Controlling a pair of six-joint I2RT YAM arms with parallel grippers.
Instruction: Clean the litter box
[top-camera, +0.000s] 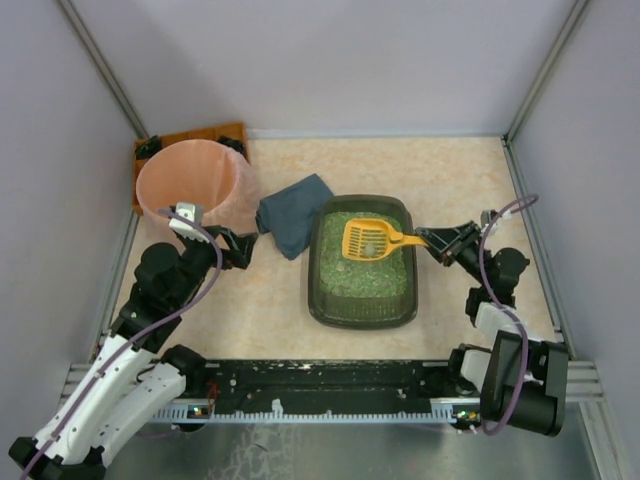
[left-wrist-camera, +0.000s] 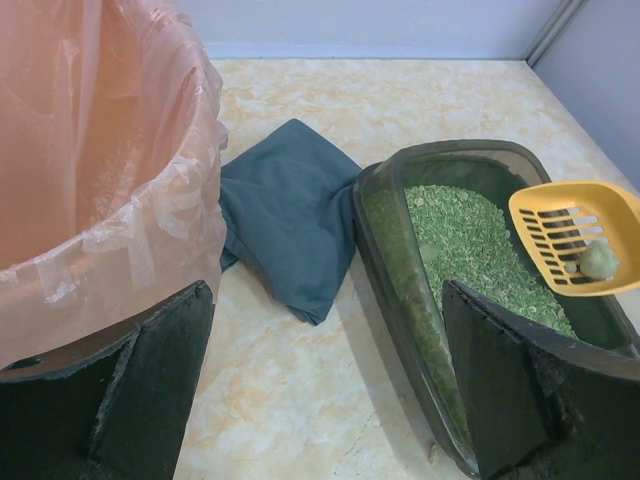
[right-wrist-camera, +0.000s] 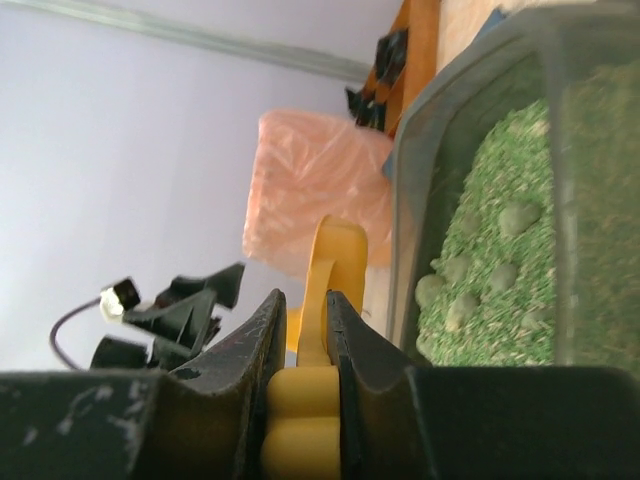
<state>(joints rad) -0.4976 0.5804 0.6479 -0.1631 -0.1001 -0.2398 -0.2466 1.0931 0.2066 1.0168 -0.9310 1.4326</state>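
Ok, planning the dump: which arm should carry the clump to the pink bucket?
Right. The right tool grips the yellow scoop, clump aboard, above the litter box; the left tool hangs open beside the bucket.

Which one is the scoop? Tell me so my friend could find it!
Find the big dark litter box full of green granules. The scoop is held over its far half, its handle pinched in the right claw. It is the only bright yellow thing, slotted, carrying one pale lump.
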